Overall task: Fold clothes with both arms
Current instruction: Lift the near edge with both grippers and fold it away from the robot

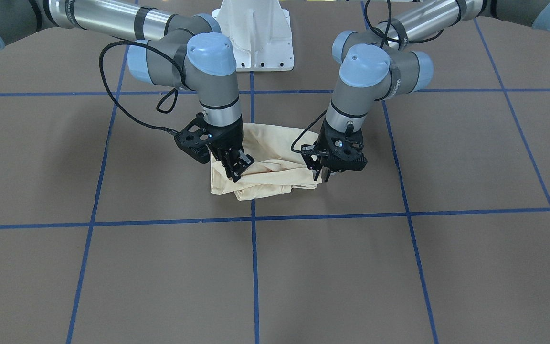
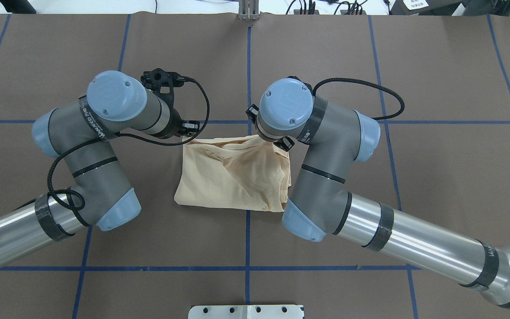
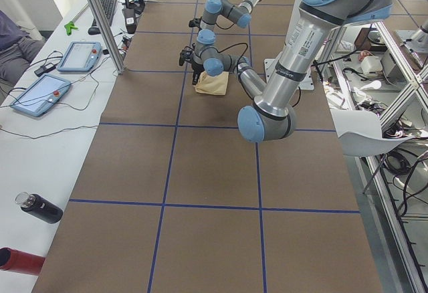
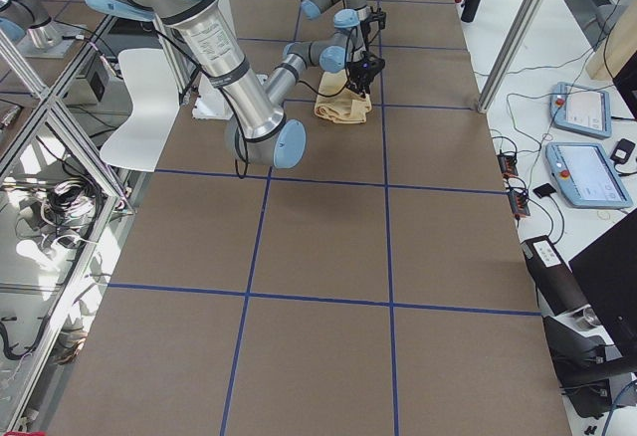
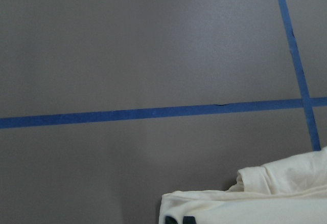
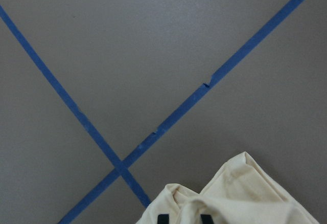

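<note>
Spanning every view was the brown worktop (image 1: 112, 277), gridded w/ blue tape lines (image 1: 254, 267). The left arm (image 1: 380, 71) and right arm (image 1: 198, 67) both bent down over its middle. The shirt (image 1: 275, 165) lay btwn the two tools as a rumpled, part-folded cream bundle, most of it on the robot's side of them.

The right tool (image 1: 236, 173) sat narrow, opening to let go of a ridge of cloth. The left tool (image 1: 320, 176) was likewise narrow on the bundle's corner. In the wrist views, cloth bunched at the left fingertips (image 5: 172, 219). The right fingertips (image 6: 163, 218) showed as two dark nubs w/ cloth btwn.

Judgement: the fold was being let go, w/ both tools opening. To do a fold well:
- Move both tools at the same height and pace.
- Keep the edge btwn them lightly taut, no sag.
- Carry it square to the tape line.
- Lower till the cloth rests flat, and only then let go.
- Go slow, since thin fabric prob. slips or drags the lower layers.

Hard to make out:
- Print, collar and tag: none visible.
- Sleeves: whereabouts inside the bundle unclear.
- Overhead, the wrists covered both tools.
- Side views were too small for grip detail.
- How many layers each tool had held: couldn't tell.
</note>
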